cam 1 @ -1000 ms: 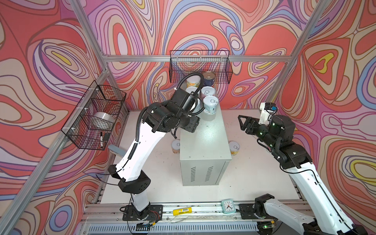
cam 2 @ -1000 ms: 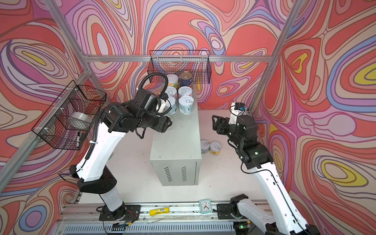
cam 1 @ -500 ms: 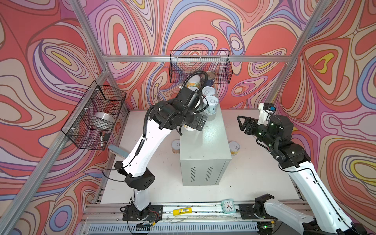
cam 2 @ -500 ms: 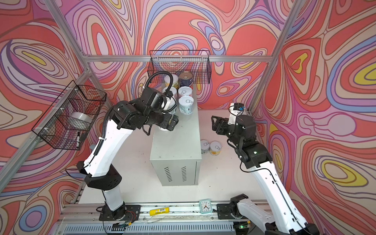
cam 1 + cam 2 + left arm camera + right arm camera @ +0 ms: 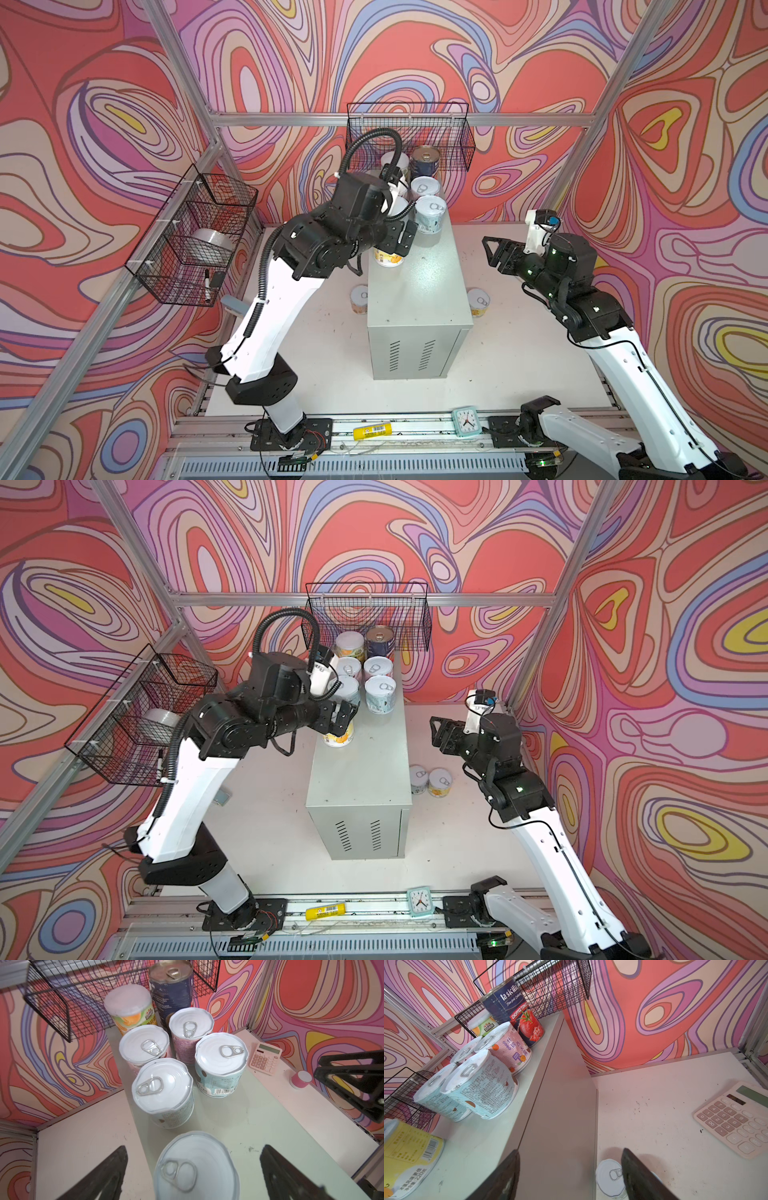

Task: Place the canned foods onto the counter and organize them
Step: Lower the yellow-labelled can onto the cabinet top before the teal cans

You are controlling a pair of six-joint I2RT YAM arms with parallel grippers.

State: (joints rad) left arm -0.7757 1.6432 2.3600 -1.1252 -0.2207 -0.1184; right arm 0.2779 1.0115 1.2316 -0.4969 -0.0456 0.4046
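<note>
- Claws: the left claw (image 5: 193, 1147) is spread wide and grips nothing. It flanks the yellow can (image 5: 195, 1167) with a gap on each side. The right claw (image 5: 570, 1152) is open and empty, beside the counter's (image 5: 419, 291) right side, above a loose can (image 5: 609, 1176). It doesn't look lined up for a pick.
- The yellow can stands free at the counter's left edge, just in front of the blue cans (image 5: 164, 1093). It probably starts a fourth row.
- Behind it are three pairs running to the back edge: blue cans, pink cans (image 5: 191, 1022), then the white-lidded can (image 5: 128, 1001) beside the navy can (image 5: 170, 991). Pairing by label seems deliberate, and it leaves the front half bare.
- Count: seven cans on the counter and three on the table (image 5: 332, 353), one off the counter's left side (image 5: 359, 299) and two off its right (image 5: 440, 782). That makes ten.
</note>
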